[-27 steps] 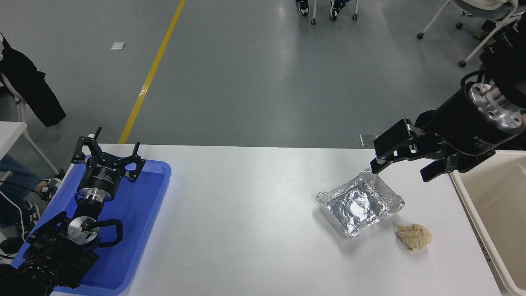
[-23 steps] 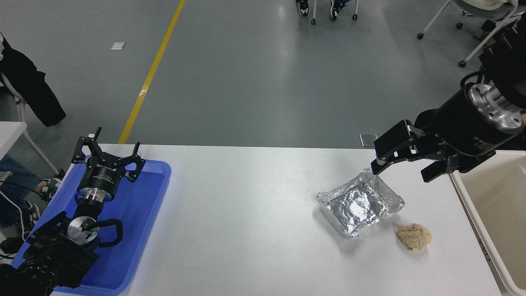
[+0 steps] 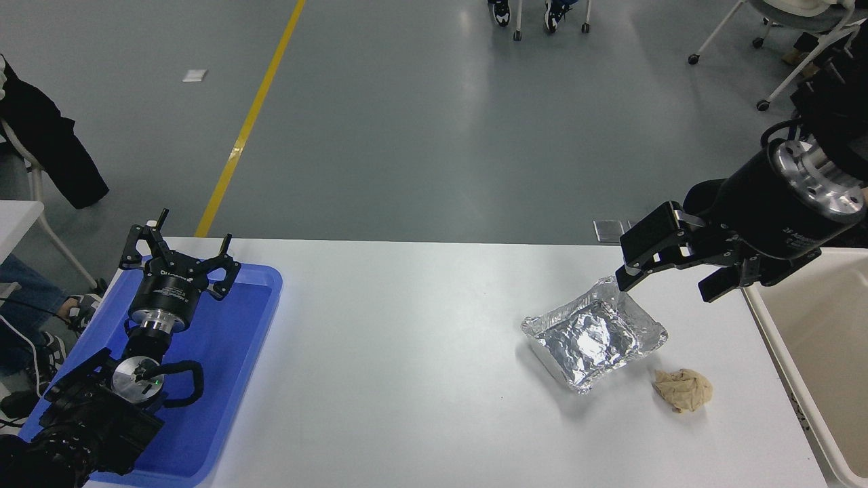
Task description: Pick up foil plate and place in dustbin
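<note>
The foil plate [image 3: 595, 336], shiny and crinkled, lies flat on the white table [image 3: 407, 352] right of centre. My right gripper [image 3: 668, 286] comes in from the right edge and hangs open high above the table, with one fingertip near the plate's far right corner in the picture and the other out to the right. It holds nothing. The beige dustbin [image 3: 810, 352] stands at the table's right end, partly cut off by the picture. My left gripper [image 3: 178, 251] is parked open at the lower left.
A crumpled tan paper ball [image 3: 683, 390] lies just in front of and right of the plate. A blue tray [image 3: 224, 352] sits under the left arm. Office chairs [image 3: 780, 41] and a person's feet [image 3: 529, 13] are on the floor beyond the table.
My right gripper has shifted very slightly to the right and down. The plate, paper ball and left arm have not moved.
</note>
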Controlling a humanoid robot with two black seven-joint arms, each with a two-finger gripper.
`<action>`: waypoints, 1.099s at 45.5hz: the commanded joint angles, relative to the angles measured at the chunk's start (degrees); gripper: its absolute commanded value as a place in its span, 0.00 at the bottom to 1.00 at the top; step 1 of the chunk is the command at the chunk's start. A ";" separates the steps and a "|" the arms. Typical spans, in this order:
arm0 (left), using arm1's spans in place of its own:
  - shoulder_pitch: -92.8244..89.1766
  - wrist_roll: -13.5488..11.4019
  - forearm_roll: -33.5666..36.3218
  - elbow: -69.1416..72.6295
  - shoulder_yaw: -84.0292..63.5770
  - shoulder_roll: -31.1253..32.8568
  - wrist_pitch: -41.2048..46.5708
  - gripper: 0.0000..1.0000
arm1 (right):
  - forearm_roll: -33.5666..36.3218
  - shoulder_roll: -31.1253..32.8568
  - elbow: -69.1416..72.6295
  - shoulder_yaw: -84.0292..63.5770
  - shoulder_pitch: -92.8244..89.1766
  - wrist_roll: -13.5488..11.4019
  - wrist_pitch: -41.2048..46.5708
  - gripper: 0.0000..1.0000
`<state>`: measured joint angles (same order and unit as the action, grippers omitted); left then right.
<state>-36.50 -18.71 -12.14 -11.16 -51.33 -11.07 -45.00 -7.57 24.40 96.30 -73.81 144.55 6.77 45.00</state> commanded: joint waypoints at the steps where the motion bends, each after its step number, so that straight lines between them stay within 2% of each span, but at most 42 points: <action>1: 0.02 -0.01 0.01 0.00 0.00 -0.01 0.00 1.00 | -0.25 0.12 -0.24 0.33 -0.32 0.00 0.00 1.00; 32: -0.07 -0.01 0.01 0.00 0.00 -0.01 0.00 1.00 | -2.89 -1.02 -4.80 3.67 -5.15 -0.09 -1.23 1.00; 45: -0.07 -0.01 0.01 0.00 0.09 0.08 0.00 1.00 | -8.60 -4.71 -14.03 6.57 -17.45 0.00 -8.17 1.00; 50: -0.15 -0.01 0.01 0.00 0.00 0.08 0.00 1.00 | -12.98 -6.03 -18.33 7.19 -23.42 0.00 -11.94 1.00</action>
<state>-36.57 -18.73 -12.13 -11.16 -51.27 -11.01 -45.00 -14.39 21.11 85.88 -68.50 131.83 6.73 39.20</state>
